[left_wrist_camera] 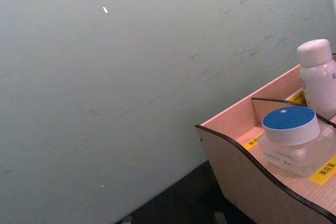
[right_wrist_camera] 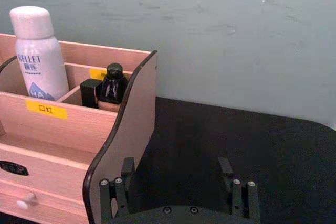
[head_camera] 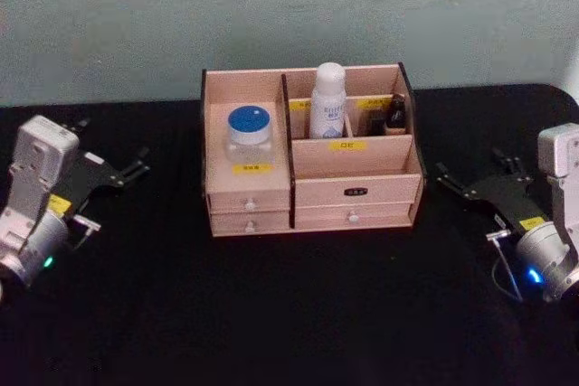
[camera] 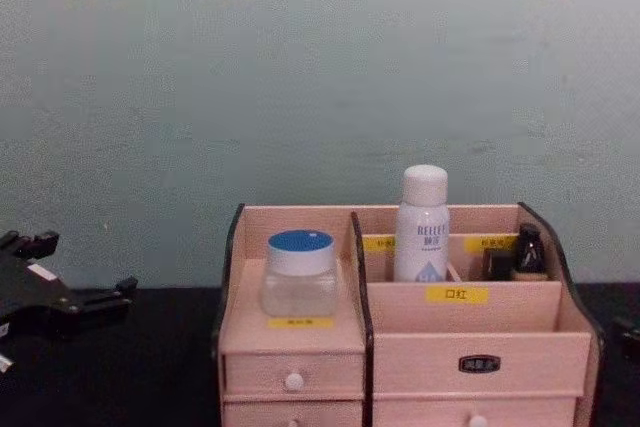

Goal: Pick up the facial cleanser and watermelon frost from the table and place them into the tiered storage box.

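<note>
Both hands, left hand [head_camera: 136,169] and right hand [head_camera: 470,180], sit open and empty; facial cleanser [head_camera: 328,101] and watermelon frost [head_camera: 249,137] are boxed, so only a careless arm swing could topple them.

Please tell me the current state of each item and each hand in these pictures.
Facial cleanser: upright, in a rear compartment.
Watermelon frost: upright, lid on, in the left section.
Tiered storage box: drawers closed.
Left hand: open, empty, left of the box.
Right hand: open, empty, right of the box.

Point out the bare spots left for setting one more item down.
Free: black table in front of the box, between left gripper and right gripper; also the box's front right compartment in front of the yellow label. Crowded: jar fills the left shelf; cleanser and dark bottle take the back slots.
</note>
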